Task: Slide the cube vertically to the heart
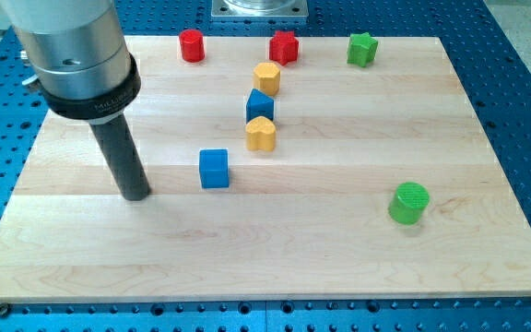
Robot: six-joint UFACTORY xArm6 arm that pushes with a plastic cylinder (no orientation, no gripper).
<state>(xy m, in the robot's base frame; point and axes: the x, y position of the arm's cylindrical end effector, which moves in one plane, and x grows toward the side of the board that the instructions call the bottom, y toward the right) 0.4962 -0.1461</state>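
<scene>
Currently my tip (136, 195) rests on the wooden board (339, 249), to the view's left of the blue cube (214, 169) and apart from it. I have no jaws, only the rod. The yellow heart (260, 134) sits up and to the view's right of the cube, touching a second blue block (259, 105) above it. A yellow block (266, 77) lies higher. Near the top edge: red cylinder (191, 45), red star (284, 47), green star (362, 49). A green cylinder (408, 203) stands at lower right.

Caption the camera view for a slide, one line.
My tip rests left of the blue cube; yellow heart sits up-right.
</scene>
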